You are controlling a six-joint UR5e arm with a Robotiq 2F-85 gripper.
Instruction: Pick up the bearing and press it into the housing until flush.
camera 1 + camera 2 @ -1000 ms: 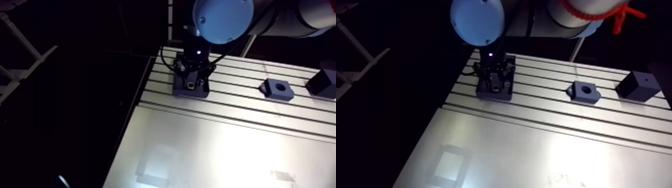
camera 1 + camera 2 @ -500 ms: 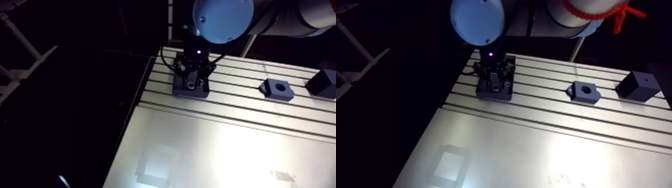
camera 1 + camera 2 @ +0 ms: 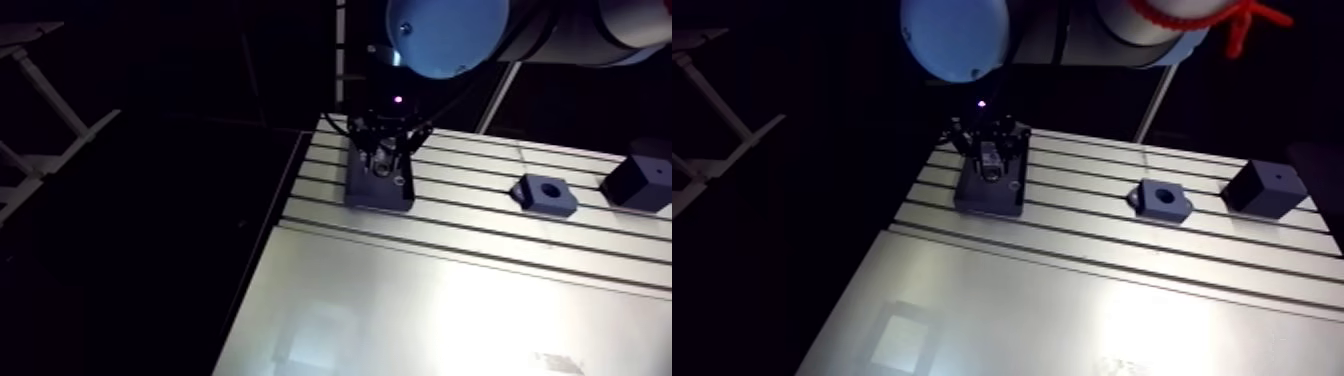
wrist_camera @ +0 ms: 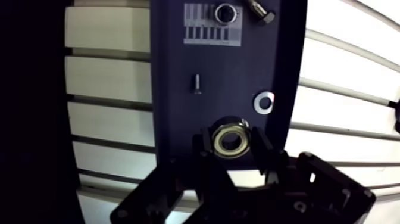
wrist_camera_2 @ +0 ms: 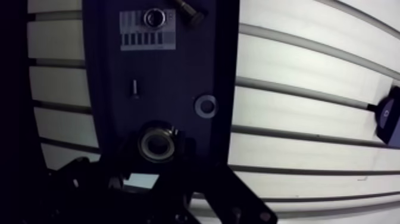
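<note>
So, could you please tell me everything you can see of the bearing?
The bearing is a small metal ring: a dark outer race, a shiny pale inner ring and an open bore. It faces the wrist camera, bore up, clamped at its sides between the two black fingers of the gripper, over the dark tray near a flat washer.

Arm view: looks down and forward from high on the arm's upper link, set well back, across the slotted table (image 3: 480,290), with the gripper (image 3: 384,168) small and far, hanging in from the top edge. Wrist view: looks straight down from close above, fingers rising from the bottom edge, straight slots bowed by the wide lens. Shares with the arm view the dark plate (image 4: 226,77), the bearing (image 4: 232,141) pinched between the fingers, and one edge of the holed block (image 3: 545,193).
</note>
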